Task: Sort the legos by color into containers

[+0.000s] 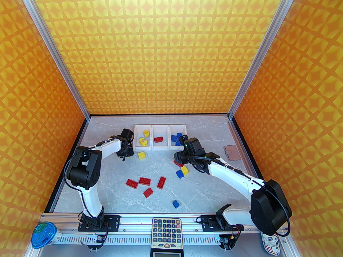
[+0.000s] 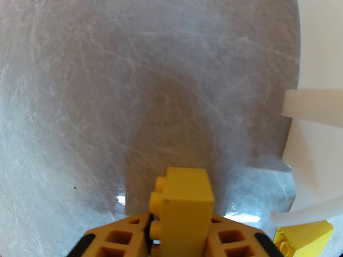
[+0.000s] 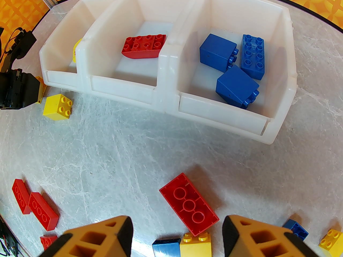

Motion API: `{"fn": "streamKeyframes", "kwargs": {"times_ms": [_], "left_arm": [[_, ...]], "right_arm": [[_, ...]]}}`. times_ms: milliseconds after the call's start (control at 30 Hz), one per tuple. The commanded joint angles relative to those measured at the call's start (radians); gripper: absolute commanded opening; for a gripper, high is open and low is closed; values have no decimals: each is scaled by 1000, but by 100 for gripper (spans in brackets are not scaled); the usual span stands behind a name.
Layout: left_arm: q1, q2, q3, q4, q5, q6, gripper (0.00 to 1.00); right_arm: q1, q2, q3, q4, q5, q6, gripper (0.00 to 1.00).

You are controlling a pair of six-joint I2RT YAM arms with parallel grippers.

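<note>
The counter (image 1: 107, 194) lay bare at its near left corner. Red legos (image 1: 144, 181) crowded the middle, and a red brick (image 3: 189, 204) sat just ahead of the right fingers (image 3: 107, 237), before the containers (image 1: 160, 147).

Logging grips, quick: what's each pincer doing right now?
Left pincer: closed, holding a yellow brick.
Right pincer: open, holding nothing.

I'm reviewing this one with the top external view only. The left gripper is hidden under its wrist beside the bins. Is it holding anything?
Observer: Yes. The left wrist view shows the left gripper shut on a yellow brick.
Operator: And the right gripper, open or shut?
Observer: Open. In the right wrist view the right gripper has its fingers apart, and an upside-down red brick lies on the table in line with the gap.
</note>
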Motion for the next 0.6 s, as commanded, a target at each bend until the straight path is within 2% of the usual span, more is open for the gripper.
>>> {"fn": "streamKeyframes", "kwargs": {"times_ms": [0,300,433,567], "left_arm": [[9,-26,-10,-8,4,0,24],[2,-218,-16,-106,-13,4,18],[-20,-270,42,-155,-13,19,18],[-51,-254,143,-182,-12,38,18]], "right_arm": [[7,-19,-4,1,16,-16,60],[7,-34,-8,5,4,-13,60],[8,-34,-7,6,0,-13,60],[7,-34,-7,5,4,-15,59]]}}
